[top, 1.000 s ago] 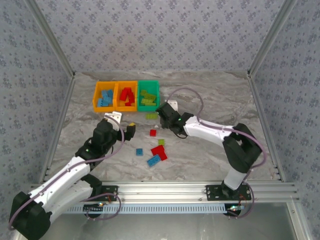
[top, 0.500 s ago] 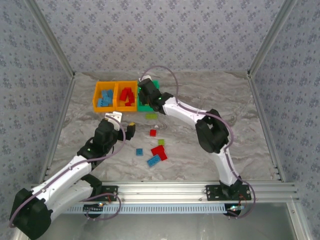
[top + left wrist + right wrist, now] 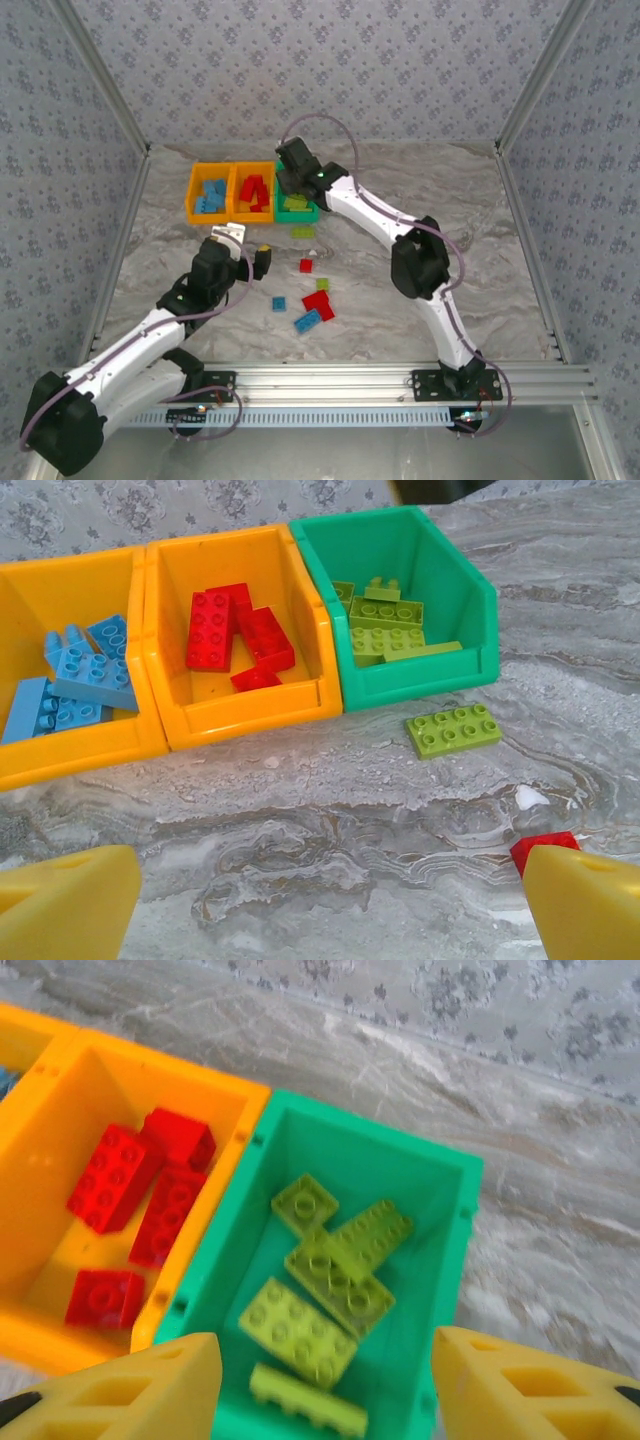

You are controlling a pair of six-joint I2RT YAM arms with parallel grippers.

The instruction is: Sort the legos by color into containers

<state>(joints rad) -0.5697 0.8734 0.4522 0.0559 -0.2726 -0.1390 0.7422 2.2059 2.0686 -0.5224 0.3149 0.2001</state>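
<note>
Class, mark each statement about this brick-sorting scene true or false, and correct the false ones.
1. The green bin holds lime green bricks. True.
2. The right gripper is above the bin of blue bricks. False: it is above the green bin.
3. A lime green plate lies on the table outside the bins. True.
4. The middle bin holds blue bricks. False: it holds red bricks.
5. The left gripper grips a red brick. False: its jaws stand open and empty.

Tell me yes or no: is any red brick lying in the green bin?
No, the green bin holds only lime bricks; the red bricks lie in the orange bin beside it.
</note>
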